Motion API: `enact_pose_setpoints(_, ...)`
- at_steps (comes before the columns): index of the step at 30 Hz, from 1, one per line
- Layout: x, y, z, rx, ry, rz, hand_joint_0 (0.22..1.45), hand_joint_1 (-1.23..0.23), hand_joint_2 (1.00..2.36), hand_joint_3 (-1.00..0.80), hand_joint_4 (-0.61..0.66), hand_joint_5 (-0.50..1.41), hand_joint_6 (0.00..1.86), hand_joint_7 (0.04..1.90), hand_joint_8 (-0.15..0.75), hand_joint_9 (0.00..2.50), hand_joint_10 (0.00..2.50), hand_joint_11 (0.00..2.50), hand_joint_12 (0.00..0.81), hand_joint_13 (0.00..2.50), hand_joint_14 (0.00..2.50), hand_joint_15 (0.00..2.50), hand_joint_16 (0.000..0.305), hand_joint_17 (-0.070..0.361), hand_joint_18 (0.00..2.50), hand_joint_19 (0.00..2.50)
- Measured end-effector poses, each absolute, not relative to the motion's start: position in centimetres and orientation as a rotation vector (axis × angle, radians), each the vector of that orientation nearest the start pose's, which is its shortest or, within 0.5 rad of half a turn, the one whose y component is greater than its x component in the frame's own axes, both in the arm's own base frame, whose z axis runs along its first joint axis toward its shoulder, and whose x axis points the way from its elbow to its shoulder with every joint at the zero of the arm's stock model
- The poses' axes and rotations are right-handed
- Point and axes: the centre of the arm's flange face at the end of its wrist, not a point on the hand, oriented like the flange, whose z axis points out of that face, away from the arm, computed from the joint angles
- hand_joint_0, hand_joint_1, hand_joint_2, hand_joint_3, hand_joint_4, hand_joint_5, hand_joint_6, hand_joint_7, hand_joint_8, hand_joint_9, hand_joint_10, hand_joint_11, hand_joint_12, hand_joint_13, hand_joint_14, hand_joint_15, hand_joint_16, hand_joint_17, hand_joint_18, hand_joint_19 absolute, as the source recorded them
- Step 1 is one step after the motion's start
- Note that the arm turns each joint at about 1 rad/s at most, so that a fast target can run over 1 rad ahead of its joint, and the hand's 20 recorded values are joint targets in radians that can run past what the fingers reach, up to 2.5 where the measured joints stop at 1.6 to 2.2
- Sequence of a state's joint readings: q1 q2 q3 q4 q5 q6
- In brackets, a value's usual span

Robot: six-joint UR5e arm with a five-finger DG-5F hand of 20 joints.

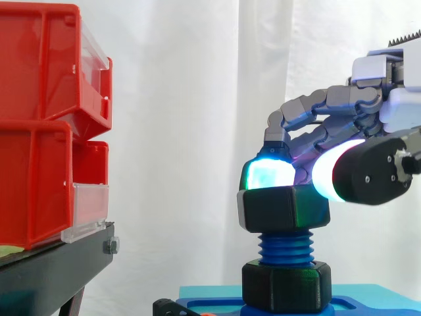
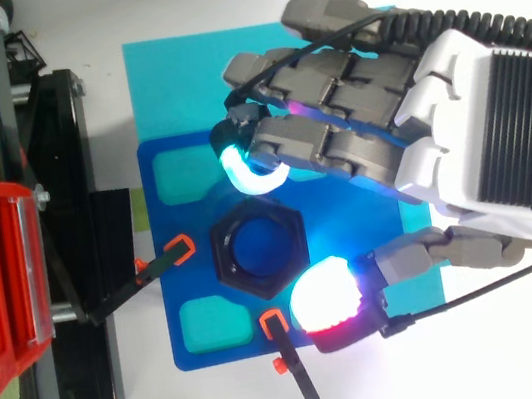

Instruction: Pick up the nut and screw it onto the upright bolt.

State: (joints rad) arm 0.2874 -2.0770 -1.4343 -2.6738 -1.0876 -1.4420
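Note:
A black hex nut (image 1: 283,207) sits level on top of the upright blue threaded bolt (image 1: 286,247), with several threads bare beneath it. From above, the nut (image 2: 231,266) rings the bolt's blue end (image 2: 258,246). A second black nut (image 1: 286,284) sits at the bolt's foot. My hand (image 2: 387,130) comes in from the right with curled fingers. A cyan-glowing fingertip (image 1: 266,174) rests on the nut's upper rim at one side. The white-and-red glowing thumb pad (image 2: 322,297) presses the opposite edge. The hand is shut on the nut.
The bolt stands on a blue base plate (image 2: 183,253) over a lighter cyan sheet (image 2: 165,74). Two black clamps with orange tips (image 2: 169,258) (image 2: 293,367) hold the plate. Red bins (image 1: 39,131) on a black stand (image 1: 52,263) rise at the left.

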Motion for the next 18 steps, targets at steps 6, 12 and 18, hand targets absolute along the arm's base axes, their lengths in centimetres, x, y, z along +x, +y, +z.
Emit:
enact_pose_setpoints(6,69.6,1.6,30.9,0.276,1.454,-0.018,0.37,-0.29,1.0,-0.5,0.23,-0.22,0.5,0.71,0.323,0.36,0.0,0.0,0.448,0.49,0.0,0.0,0.065,0.147,0.43,0.0)
enact_pose_setpoints(12,69.9,1.3,32.0,0.259,1.472,-0.011,0.39,-0.18,1.0,-0.5,0.2,-0.22,0.5,0.63,0.301,0.33,0.0,0.0,0.439,0.41,0.0,0.0,0.063,0.142,0.31,0.0)
enact_pose_setpoints(18,70.1,1.2,32.7,0.253,1.473,-0.009,0.42,0.0,1.0,-0.5,0.16,-0.22,0.5,0.6,0.267,0.26,0.0,0.0,0.423,0.28,0.0,0.0,0.059,0.133,0.11,0.0)
